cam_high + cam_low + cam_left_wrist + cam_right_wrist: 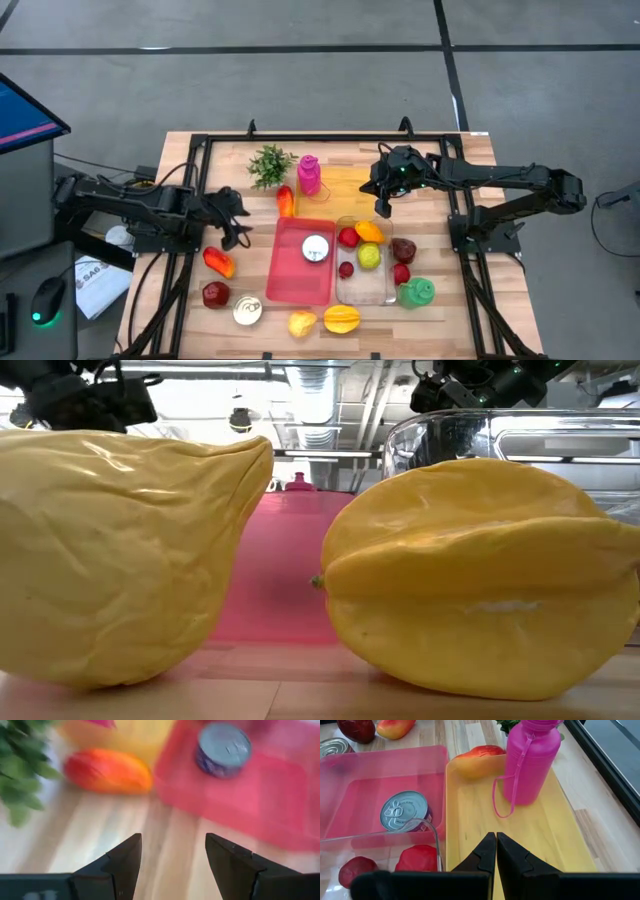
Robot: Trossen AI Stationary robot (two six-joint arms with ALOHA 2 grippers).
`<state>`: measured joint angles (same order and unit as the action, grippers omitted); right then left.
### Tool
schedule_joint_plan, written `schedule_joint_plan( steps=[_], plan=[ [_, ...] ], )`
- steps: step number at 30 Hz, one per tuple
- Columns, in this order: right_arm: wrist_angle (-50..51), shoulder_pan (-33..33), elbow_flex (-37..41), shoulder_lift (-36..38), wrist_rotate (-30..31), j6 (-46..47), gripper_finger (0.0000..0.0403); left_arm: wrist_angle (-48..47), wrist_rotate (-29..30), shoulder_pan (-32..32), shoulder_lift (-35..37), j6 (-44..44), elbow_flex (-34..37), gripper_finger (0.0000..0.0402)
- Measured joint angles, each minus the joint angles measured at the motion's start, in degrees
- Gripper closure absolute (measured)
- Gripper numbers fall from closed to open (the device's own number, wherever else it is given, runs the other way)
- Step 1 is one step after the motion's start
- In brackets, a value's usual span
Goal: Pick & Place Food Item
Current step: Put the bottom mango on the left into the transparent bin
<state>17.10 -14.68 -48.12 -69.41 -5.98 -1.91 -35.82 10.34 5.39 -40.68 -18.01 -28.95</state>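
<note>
Left gripper (243, 222): over bare wood at the left of the worktop (180, 160), just left of the pink tray; its fingers (122, 862) stand apart with nothing between them.
Right gripper (382, 205): over the yellow tray, fingers pressed together and empty.
Pink tray (285, 275): middle of the worktop, with a silver-topped can (316, 248) standing inside it near the far right corner.
Yellow tray (530, 835): behind the pink tray and touching it along one edge.
Pink bottle (309, 174): upright at the left end of the yellow tray, its carry loop hanging down the side.
Mango (285, 200): red and orange, lying against the yellow tray's left edge, just beside the bottle.
Small green plant (268, 165): on the wood left of the bottle.
Clear bin (365, 290): right of the pink tray, holding a red fruit, an orange one, a green one and a small dark red one.
Outside the bin, right: two dark red fruits and a green item (416, 292) near the front corner.
Front left: an orange-red pepper (218, 262), a dark red fruit (215, 295) and a second can (248, 310).
Front edge: a yellow lemon-like fruit (301, 323) and a yellow starfruit (341, 319), side by side and apart.
</note>
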Motion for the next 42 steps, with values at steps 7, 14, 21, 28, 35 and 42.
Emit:
schedule_joint_plan(
  steps=[7, 14, 21, 28, 35, 42],
  plan=[
    [0.0, 0.0, 0.0, 0.0, 0.0, 0.0, 0.0392, 0.0, -6.3, 0.0, -0.3, 1.5, 0.0, 0.0201],
    [0.0, 0.0, 0.0, 0.0, 0.0, 0.0, 0.0392, 0.3, -1.9, -0.1, -0.3, 0.9, 0.0, 0.0206],
    [0.0, 0.0, 0.0, 0.0, 0.0, 2.1, 0.0392, 0.8, 1.2, -0.1, -1.1, 1.0, 0.0, 0.0204],
    [-0.2, 0.0, 0.0, 0.0, 0.0, 3.5, 0.0392, 1.6, -3.4, 0.0, -2.9, 2.6, 0.0, 0.0145],
    [-0.4, 0.0, 0.0, 0.0, 0.0, 3.5, 0.0392, 5.1, -11.2, 0.0, -3.1, 4.0, 0.2, 0.0078],
    [-0.2, 0.0, 0.0, 0.0, 0.0, 3.0, 0.0392, 20.8, -10.9, 0.0, -5.0, 7.9, 0.0, 0.0075]
  ],
)
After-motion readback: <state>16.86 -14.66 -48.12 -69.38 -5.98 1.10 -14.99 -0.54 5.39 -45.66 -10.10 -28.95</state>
